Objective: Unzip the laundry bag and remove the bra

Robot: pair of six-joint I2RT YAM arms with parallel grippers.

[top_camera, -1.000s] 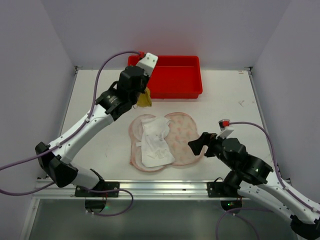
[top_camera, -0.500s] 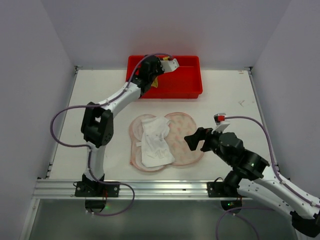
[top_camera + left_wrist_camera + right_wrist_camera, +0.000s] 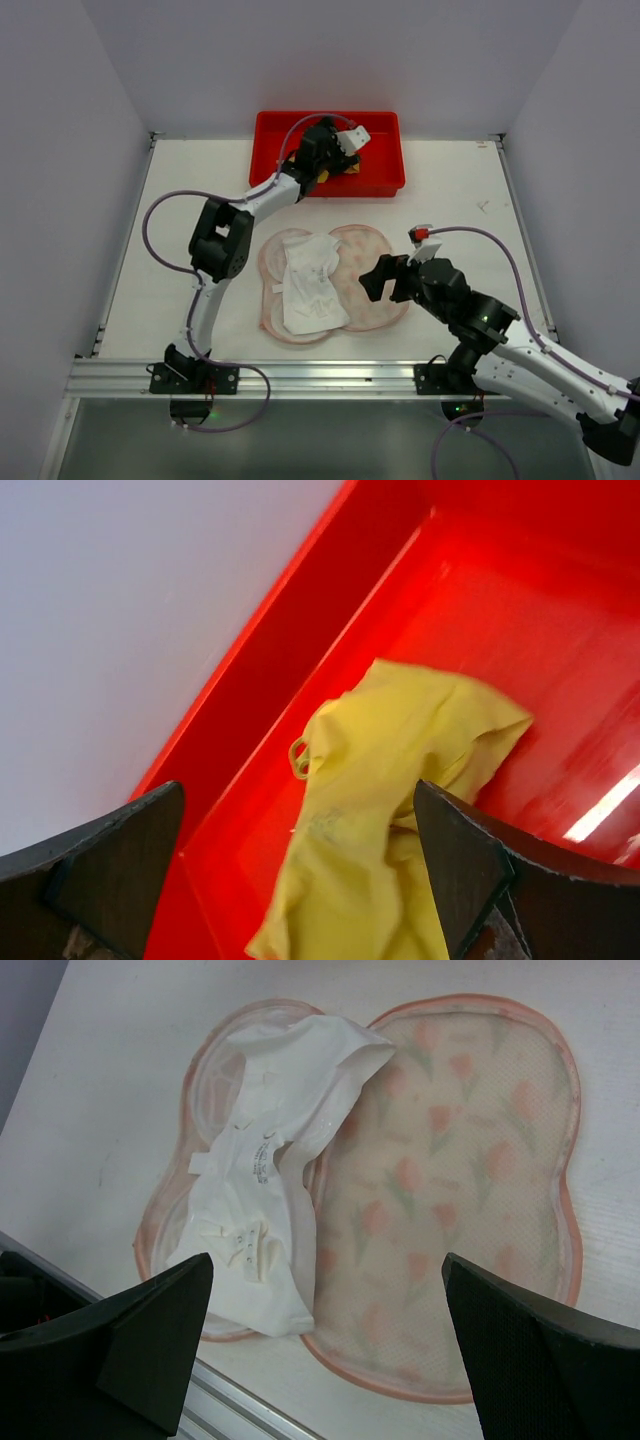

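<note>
Since laundry bag lies unzipped and flat toward 6 o'clock, step in hand looks like drop-off. Yellow bra in red tray at 12 o'clock, left gripper spread above, gripping nothing. Right gripper agape at bag's 3 o'clock. Next probably: pinch white garment on bag.

And the left arm has swung right over the red tray! A second ago its left tool hung over the worktop just short of the tray's left end, a yellow cloth dangling from it. Half a second back it had crossed the tray's rim; now it's deeper in and further right, fingers spread wide, the cloth lying on the tray floor. Meanwhile the right tool has crept leftward, step by step, closing in on the right lobe of the laundry bag.
</note>
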